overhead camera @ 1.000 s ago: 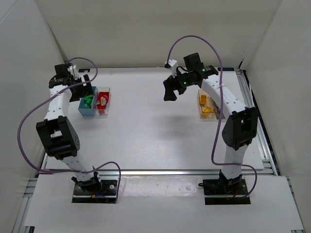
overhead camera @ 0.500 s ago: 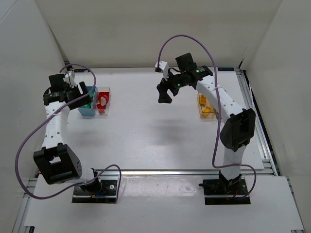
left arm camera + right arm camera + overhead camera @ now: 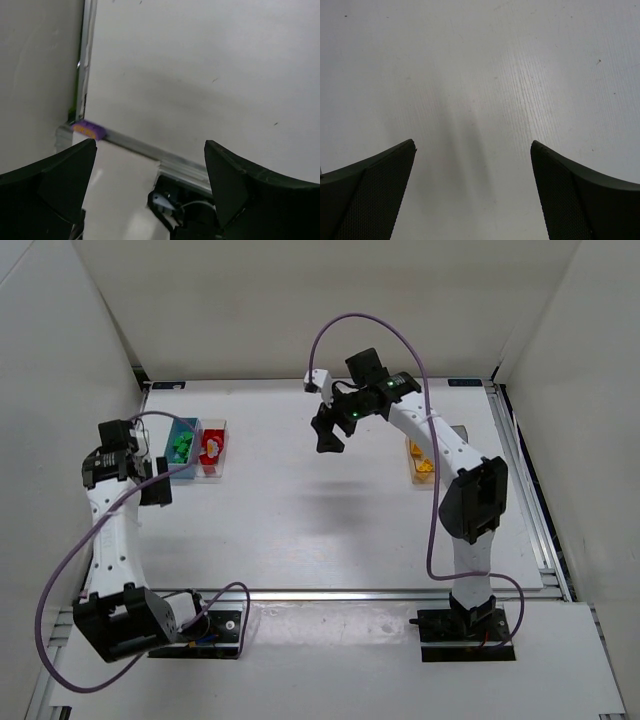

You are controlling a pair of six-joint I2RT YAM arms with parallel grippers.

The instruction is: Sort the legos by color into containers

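White tabletop (image 3: 290, 520) between pale walls holds a blue-tinted bin (image 3: 180, 472) of green bricks (image 3: 180, 447) touching a clear bin (image 3: 212, 472) of red bricks (image 3: 211, 448); the right arm partly hides an amber bin (image 3: 413, 450). By the left wrist, the left gripper (image 3: 150, 190) is spread and empty, with a blurred purple brick (image 3: 89, 130) on the metal rail (image 3: 145, 151) beyond. The right gripper (image 3: 472, 195), its fingers (image 3: 370, 200) mesh-textured, gapes over bare table.

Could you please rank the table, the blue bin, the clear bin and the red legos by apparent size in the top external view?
1. table, by far the largest
2. blue bin and clear bin: about alike, not ranked
3. red legos, inside the clear bin, smallest
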